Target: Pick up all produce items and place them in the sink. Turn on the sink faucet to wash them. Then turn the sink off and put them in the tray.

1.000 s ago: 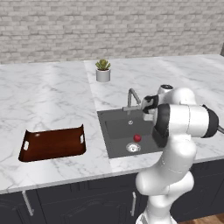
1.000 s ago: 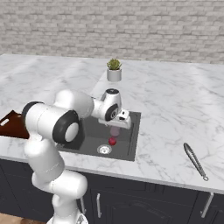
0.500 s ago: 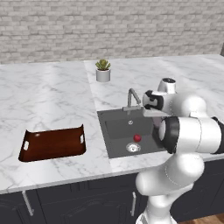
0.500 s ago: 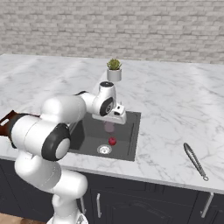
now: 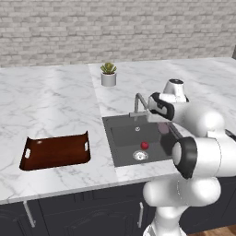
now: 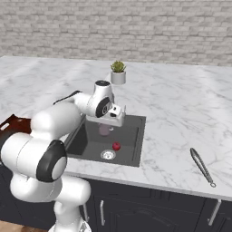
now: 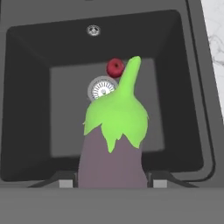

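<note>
Above the sink (image 7: 26, 87), the claw (image 7: 111, 183) pinches the eggplant (image 7: 114, 144) (half-spread jaws).

A rendered kitchen, seen over its counter.

A white marble worktop (image 5: 55, 101) holds a dark grey recessed sink (image 5: 122, 138) with a slim grey gooseneck faucet (image 5: 138, 102), above dark cabinet doors with handles (image 6: 149, 206), before a pale brick wall (image 5: 115, 27).

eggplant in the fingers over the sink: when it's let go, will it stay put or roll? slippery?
The eggplant looks smooth and rounded, so it is probably a bit slippery and apt to roll on the flat floor of the sink. Its long, tapered shape likely makes it roll in a curve, perhaps toward the apple by the drain.
</note>
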